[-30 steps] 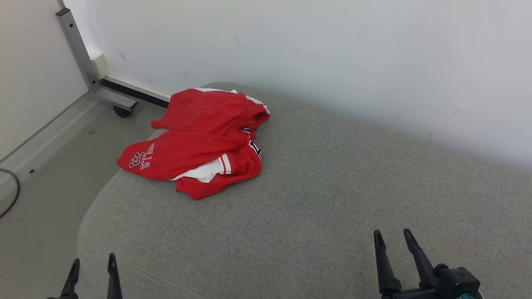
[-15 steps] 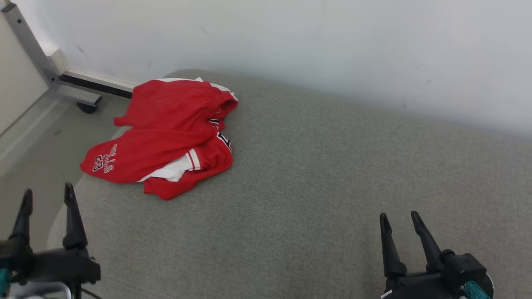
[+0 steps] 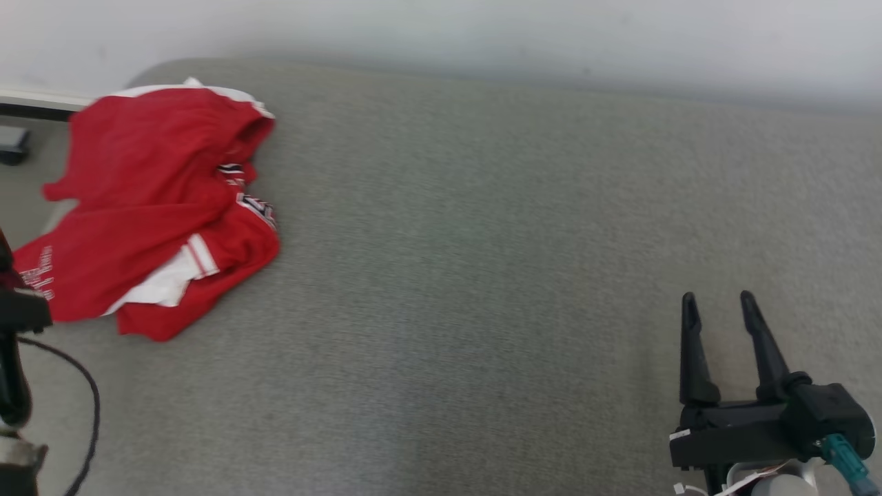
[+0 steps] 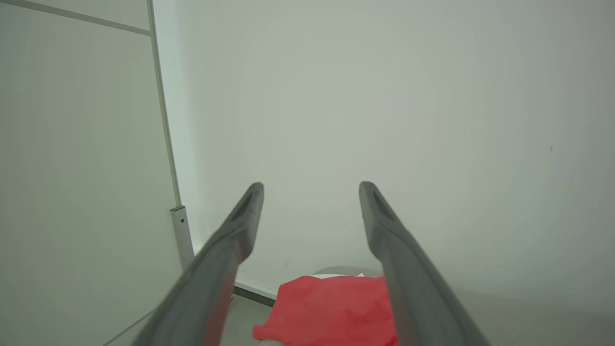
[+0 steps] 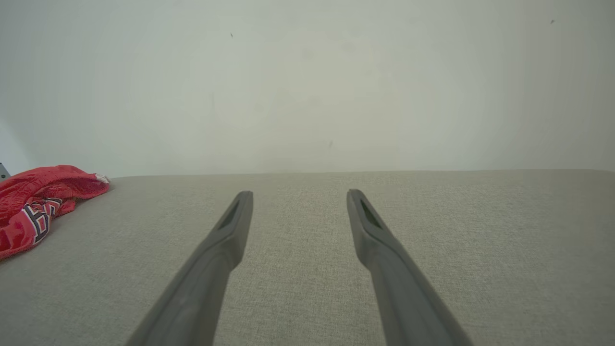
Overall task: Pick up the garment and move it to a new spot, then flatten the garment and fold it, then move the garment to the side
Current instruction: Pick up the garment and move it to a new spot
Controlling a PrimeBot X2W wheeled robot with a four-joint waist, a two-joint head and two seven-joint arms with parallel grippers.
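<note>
The garment (image 3: 151,207) is a red sports piece with white trim and dark lettering, lying crumpled at the far left end of the grey cushioned surface (image 3: 482,275). My right gripper (image 3: 718,300) stands open at the lower right, far from the garment, with nothing between its fingers. In the right wrist view the right gripper (image 5: 299,193) hovers over bare cushion, the garment (image 5: 33,202) far to its left. The left gripper (image 4: 311,185) is open and empty in the left wrist view, raised toward the wall, with the garment (image 4: 331,310) low between its fingers.
A pale wall (image 3: 482,27) runs along the back of the cushion. A grey metal frame post (image 4: 180,235) stands by the wall corner left of the garment. A dark cable (image 3: 83,386) loops near the cushion's left edge, beside a dark part of my left arm (image 3: 14,310).
The camera has turned right and down, so the garment sits further left in the picture. My left gripper rose and now lies mostly off the left edge. The garment lies unmoved.
</note>
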